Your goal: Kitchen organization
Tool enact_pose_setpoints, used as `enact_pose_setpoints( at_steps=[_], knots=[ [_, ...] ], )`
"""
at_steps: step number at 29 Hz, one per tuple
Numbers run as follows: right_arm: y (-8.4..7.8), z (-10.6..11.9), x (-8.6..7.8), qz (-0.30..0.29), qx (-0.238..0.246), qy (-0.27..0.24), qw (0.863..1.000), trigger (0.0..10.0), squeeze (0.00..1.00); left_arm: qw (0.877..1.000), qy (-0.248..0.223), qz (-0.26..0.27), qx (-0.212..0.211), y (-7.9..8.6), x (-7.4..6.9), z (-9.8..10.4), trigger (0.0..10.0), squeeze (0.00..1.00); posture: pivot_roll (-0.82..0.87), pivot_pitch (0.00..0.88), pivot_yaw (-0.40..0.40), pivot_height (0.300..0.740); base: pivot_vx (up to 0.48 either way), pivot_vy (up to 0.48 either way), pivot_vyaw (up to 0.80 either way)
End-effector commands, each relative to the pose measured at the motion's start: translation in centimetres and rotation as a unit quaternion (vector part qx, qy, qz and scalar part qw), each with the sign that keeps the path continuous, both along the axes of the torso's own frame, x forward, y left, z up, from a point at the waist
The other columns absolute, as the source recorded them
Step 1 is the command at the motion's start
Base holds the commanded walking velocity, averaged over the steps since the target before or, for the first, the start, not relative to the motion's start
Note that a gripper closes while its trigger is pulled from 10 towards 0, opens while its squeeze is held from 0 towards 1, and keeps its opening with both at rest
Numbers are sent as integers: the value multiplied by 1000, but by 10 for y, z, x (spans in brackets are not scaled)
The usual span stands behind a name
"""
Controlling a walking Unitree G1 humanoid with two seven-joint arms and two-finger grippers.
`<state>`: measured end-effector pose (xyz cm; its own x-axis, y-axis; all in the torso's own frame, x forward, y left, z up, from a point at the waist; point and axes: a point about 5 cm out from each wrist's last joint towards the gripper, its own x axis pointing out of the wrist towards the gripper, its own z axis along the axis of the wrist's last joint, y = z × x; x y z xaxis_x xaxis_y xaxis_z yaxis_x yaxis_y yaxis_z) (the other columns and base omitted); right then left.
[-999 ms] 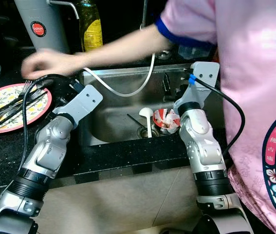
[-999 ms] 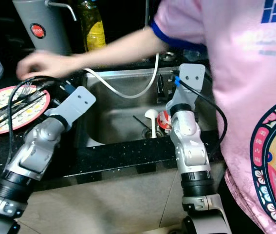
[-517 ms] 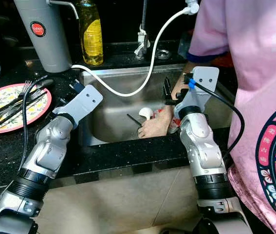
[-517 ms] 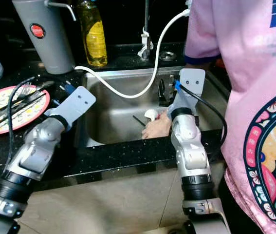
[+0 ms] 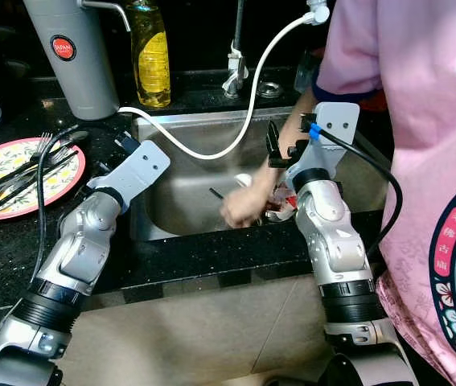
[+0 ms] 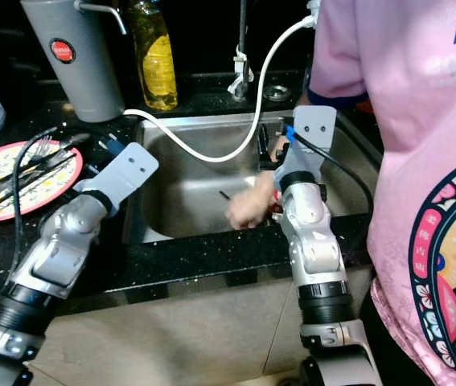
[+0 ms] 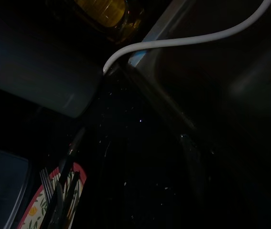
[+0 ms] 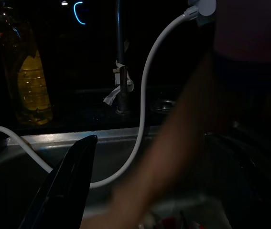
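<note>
One "JAPAN" label on grey canister (image 5: 65,50).

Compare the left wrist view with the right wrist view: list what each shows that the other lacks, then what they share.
Left wrist view alone: the grey canister with its red label, the dark counter, and forks lying on the patterned plate.

Right wrist view alone: the faucet, a person's forearm reaching down into the basin, and one black finger of the right gripper.

Both: the white hose, the yellow bottle and the steel sink rim.
</note>
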<state>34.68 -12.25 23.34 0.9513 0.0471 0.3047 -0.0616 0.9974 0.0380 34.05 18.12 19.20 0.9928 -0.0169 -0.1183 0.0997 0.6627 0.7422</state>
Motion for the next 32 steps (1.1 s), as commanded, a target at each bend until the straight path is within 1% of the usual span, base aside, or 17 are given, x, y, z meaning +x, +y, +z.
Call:
enact_pose_setpoints(
  at_steps=[1, 7, 11, 21, 27, 32],
  knots=[
    [-2, -3, -2, -3, -4, 6, 1000, 10000, 0, 1000, 8, -1, 1, -3, -1, -5, 10000, 0, 34, 0, -4, 740, 0, 0, 0],
    [-5, -5, -2, -10, -1, 8, 1000, 10000, 0, 1000, 8, -1, 1, -3, 0, -5, 10000, 0, 37, 0, -2, 740, 0, 0, 0],
    [-2, -4, -2, -8, 2, 4, 1000, 10000, 0, 1000, 8, -1, 1, -2, 0, -6, 10000, 0, 34, 0, 10, 740, 0, 0, 0],
    [-4, -4, -1, -10, 2, 4, 1000, 10000, 0, 1000, 8, -1, 1, -3, -1, -5, 10000, 0, 41, 0, 3, 740, 0, 0, 0],
    [-1, -2, 0, -6, 2, 2, 1000, 10000, 0, 1000, 9, 0, 1, -1, 0, -5, 10000, 0, 27, 0, 11, 740, 0, 0, 0],
    [-3, -3, -2, -10, 1, 3, 1000, 10000, 0, 1000, 9, 0, 1, 0, 1, -5, 10000, 0, 21, 0, 13, 740, 0, 0, 0]
  ],
)
